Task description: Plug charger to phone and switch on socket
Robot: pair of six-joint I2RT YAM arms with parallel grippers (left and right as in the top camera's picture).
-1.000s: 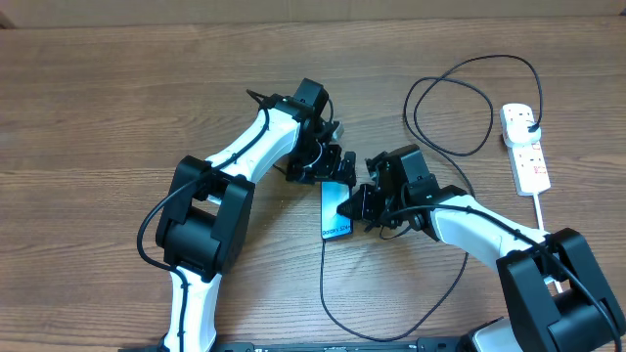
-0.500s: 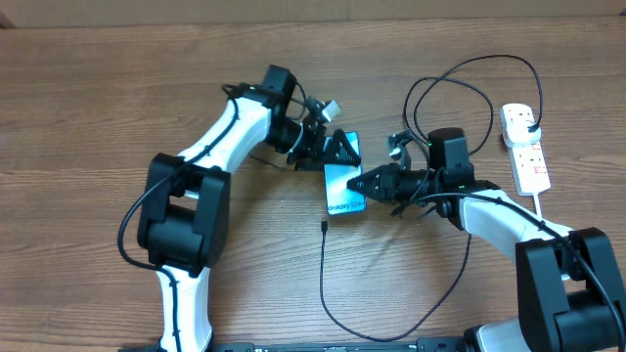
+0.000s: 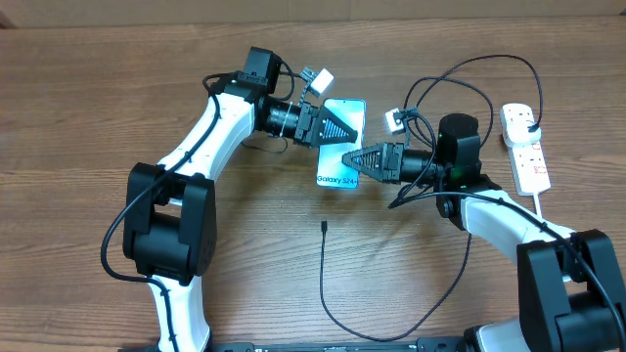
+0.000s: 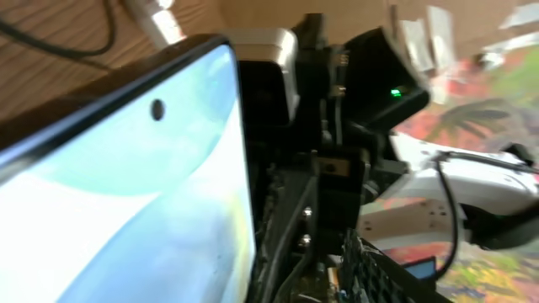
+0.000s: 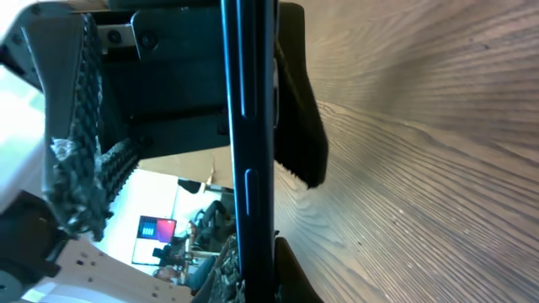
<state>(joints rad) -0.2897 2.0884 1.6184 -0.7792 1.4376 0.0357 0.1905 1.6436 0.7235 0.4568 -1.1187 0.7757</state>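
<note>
The phone (image 3: 334, 168), its cyan screen up, is held above the table mid-scene. My right gripper (image 3: 354, 159) is shut on its right edge; in the right wrist view both fingers clamp the edge-on phone (image 5: 250, 126) low down, at the right gripper (image 5: 253, 282). My left gripper (image 3: 347, 132) straddles the phone's far end, open, with its textured finger (image 5: 76, 126) standing off the glass. The screen (image 4: 126, 185) fills the lower left of the left wrist view. The charger's connector tip (image 3: 324, 226) lies loose on the wood, its black cable looping to the white socket (image 3: 525, 149) at far right.
The charger cable (image 3: 391, 337) sweeps along the table's front edge and coils in loops (image 3: 450, 108) behind the right arm. The socket's white cord (image 3: 541, 210) runs toward the right arm's base. Bare wood lies left of the left arm.
The phone has risen off the table and travelled toward the back with my right gripper. My left gripper has followed, and its jaws have narrowed around the phone's far end.
</note>
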